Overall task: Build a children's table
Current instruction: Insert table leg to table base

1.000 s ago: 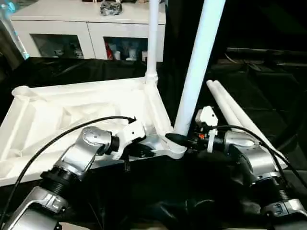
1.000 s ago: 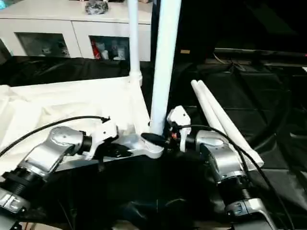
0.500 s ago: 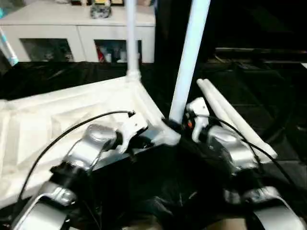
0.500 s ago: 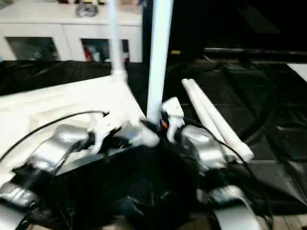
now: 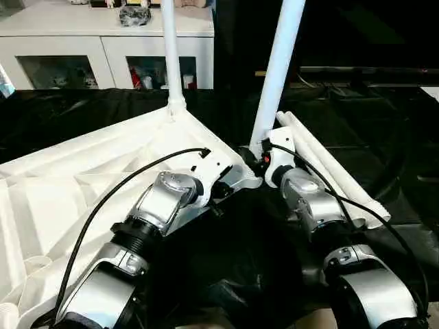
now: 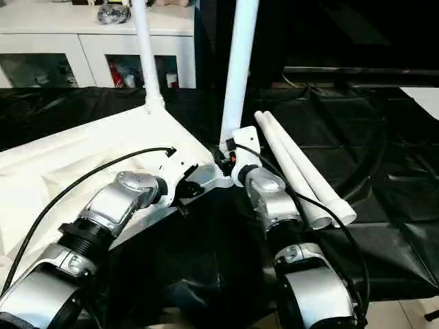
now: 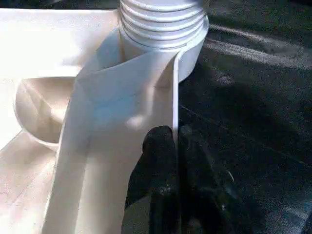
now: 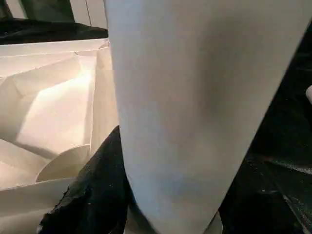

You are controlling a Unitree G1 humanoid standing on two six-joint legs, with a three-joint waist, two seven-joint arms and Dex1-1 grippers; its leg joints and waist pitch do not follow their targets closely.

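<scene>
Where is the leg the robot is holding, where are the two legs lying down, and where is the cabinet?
held leg (image 5: 278, 68), left eye view, middle of the upright tube.
loose legs (image 6: 302, 171), right eye view, midway along the two lying tubes.
cabinet (image 5: 103, 34), left eye view, its white top front edge.

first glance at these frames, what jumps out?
The white table top lies upside down on black cloth, with two white legs standing in its corners: one at the far corner, one at the near corner. Both grippers meet at that near corner: the left gripper pinches the top's thin edge, the right gripper is shut around the leg's base. Two spare legs lie to the right.
</scene>
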